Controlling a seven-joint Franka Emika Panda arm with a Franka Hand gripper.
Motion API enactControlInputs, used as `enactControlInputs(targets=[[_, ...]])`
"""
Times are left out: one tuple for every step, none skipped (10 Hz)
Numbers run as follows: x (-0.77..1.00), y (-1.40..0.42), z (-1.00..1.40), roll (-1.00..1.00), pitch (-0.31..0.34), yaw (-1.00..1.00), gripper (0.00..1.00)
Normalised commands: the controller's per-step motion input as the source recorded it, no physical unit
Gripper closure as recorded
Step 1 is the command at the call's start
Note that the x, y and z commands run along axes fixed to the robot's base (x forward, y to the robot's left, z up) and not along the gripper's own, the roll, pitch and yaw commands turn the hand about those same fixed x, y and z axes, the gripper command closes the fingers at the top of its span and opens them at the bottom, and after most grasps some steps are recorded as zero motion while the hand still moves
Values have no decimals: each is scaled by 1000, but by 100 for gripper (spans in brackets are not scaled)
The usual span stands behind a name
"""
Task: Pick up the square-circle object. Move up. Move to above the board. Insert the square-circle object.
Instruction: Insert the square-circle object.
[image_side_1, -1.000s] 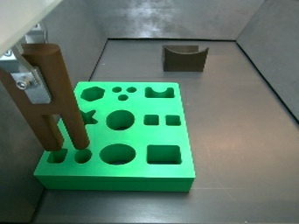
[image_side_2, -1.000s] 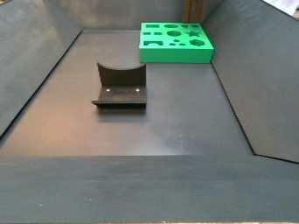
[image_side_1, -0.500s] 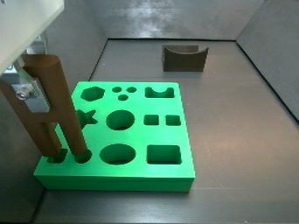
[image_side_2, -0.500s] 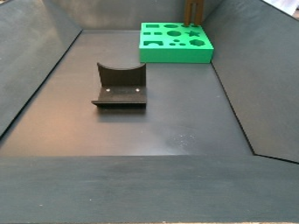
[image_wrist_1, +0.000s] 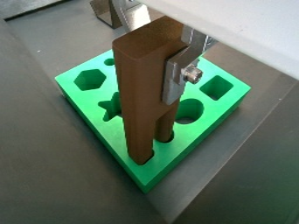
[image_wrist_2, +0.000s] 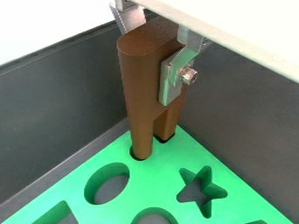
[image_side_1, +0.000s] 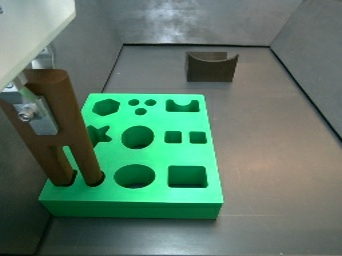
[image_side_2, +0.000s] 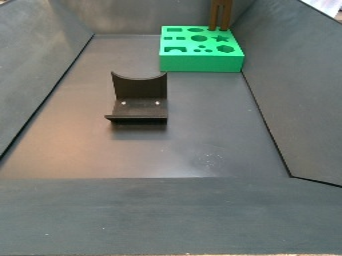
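The square-circle object (image_side_1: 60, 120) is a tall brown piece with two legs. It stands upright with both legs down in the round and square cutouts at one corner of the green board (image_side_1: 134, 207). My gripper (image_side_1: 40, 100) is shut on its upper part, one silver finger (image_wrist_1: 184, 66) flat against its side. Both wrist views show the object (image_wrist_1: 146, 87) (image_wrist_2: 142, 87), the gripper (image_wrist_1: 152, 48) (image_wrist_2: 152, 57) and the board (image_wrist_1: 105, 144) (image_wrist_2: 158, 175). In a side view the object (image_side_2: 221, 12) stands at the far corner of the board (image_side_2: 201, 64).
The dark fixture (image_side_2: 136, 98) stands on the grey floor well away from the board; it also shows in a side view (image_side_1: 210, 65). Grey walls enclose the floor; one wall (image_wrist_2: 59, 96) runs close beside the board's corner where the object stands.
The gripper and the square-circle object have moved down; the legs sit deeper in the board's cutouts than before. The board and the fixture have not moved.
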Motion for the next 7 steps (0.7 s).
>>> enactControlInputs(targets=[[0,0,-191,0,-136,-334,100],[0,0,-134,0,-194,-314,100],[60,0,-103,0,-203,-254,100],[91,0,-69,-1,-219,-243,100],[0,0,-103,0,-177,-114,100],[0,-17,-229,20,-163,-43,100],[-77,-154,-446,167,-119,0,100]])
